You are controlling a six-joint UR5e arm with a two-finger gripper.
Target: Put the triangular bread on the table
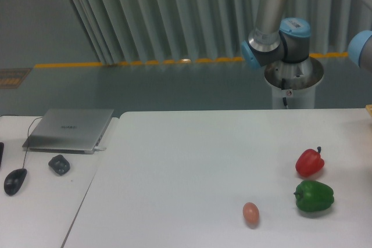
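Scanning the worktop (192, 161) for the triangular bread: not in view anywhere. No golden wedge on the white surface. A sliver of something tan shows at the far right edge of the frame, level with the worktop's back edge, but it is too cropped to identify.

Progress, as a judgement: can't confirm placement. Either the bread sits out of frame to the right, or the hand has it off-camera. Nothing visible shows the task as done, so treat the place step as open.

On the worktop: red pepper (309, 162) at right, green pepper (314, 196) just in front of it, close but apparently not touching. Small tan egg (250, 213) to the left of the green pepper, apart from it. All three sit undisturbed, clear of the arm.

Arm: UR5e base (293, 82) mounted behind the worktop's back edge, right of centre. Blue-capped joint (278, 43) above it, one link rising out of the top of the frame, another blue joint (361, 50) cut off at the right edge. Arm appears folded up and swung to the right, away from the produce.

Hand: out of frame. Opening and contents can't be told.

Smaller desk (40, 201) at left carries a closed laptop (70, 130), a mouse (15, 180) and a small dark object (59, 164).
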